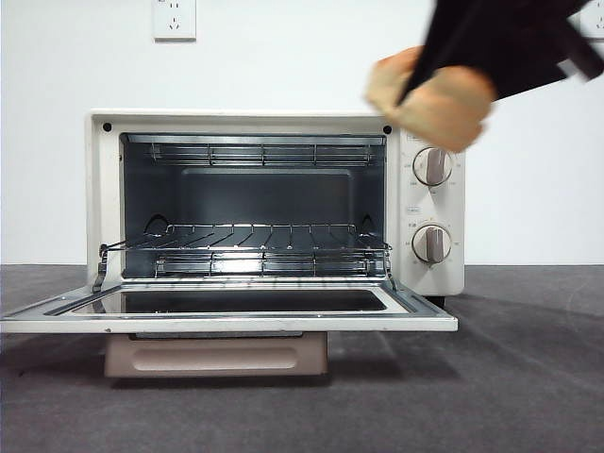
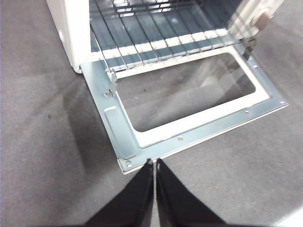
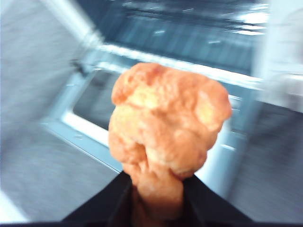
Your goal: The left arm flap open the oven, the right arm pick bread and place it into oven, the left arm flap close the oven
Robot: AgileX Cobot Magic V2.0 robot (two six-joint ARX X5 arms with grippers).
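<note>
Bright, even light; the lumpy golden-brown bread smears with motion blur in the front view, glare streaks the cream-white oven's wire rack

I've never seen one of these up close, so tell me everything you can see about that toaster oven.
The oven is a cream-white box on a dark grey table, with two round beige knobs, one above the other, on its right panel. Its door lies folded down flat, with a dark glass window and a beige handle below the front edge. Inside are grey metal walls and a wire rack, with nothing on it. No gripper touches it: the left gripper is near the door's corner, jaws shut.
</note>
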